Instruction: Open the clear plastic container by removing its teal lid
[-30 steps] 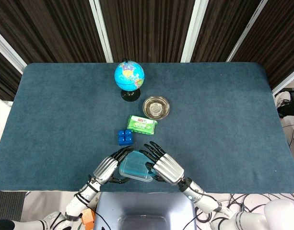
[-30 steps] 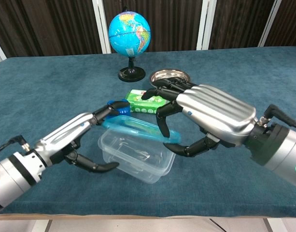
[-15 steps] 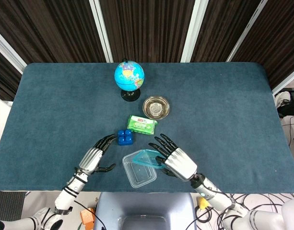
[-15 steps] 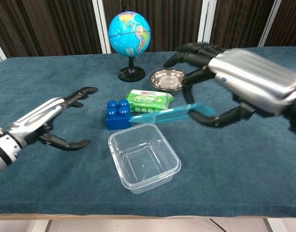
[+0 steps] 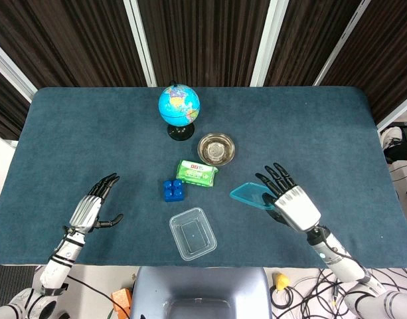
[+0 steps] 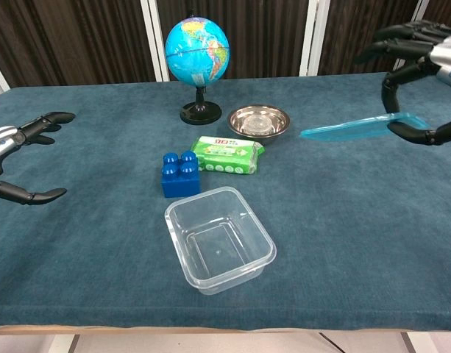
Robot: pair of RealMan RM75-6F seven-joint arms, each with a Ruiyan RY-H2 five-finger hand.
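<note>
No lettering can be read with certainty anywhere on the table. A green packet (image 6: 227, 154), lying just in front of the metal bowl (image 6: 259, 120), carries a white label with red print too small to make out; the globe (image 6: 196, 51) behind it shows only unreadable map markings.

I see a table (image 5: 309, 133) under dark teal cloth | dark ribbed wall panels (image 5: 203, 40) with white strips behind | cables (image 5: 406, 183) on pale floor, right

Glossy clear plastic container (image 6: 220, 239), translucent lid (image 6: 361, 126)
</note>
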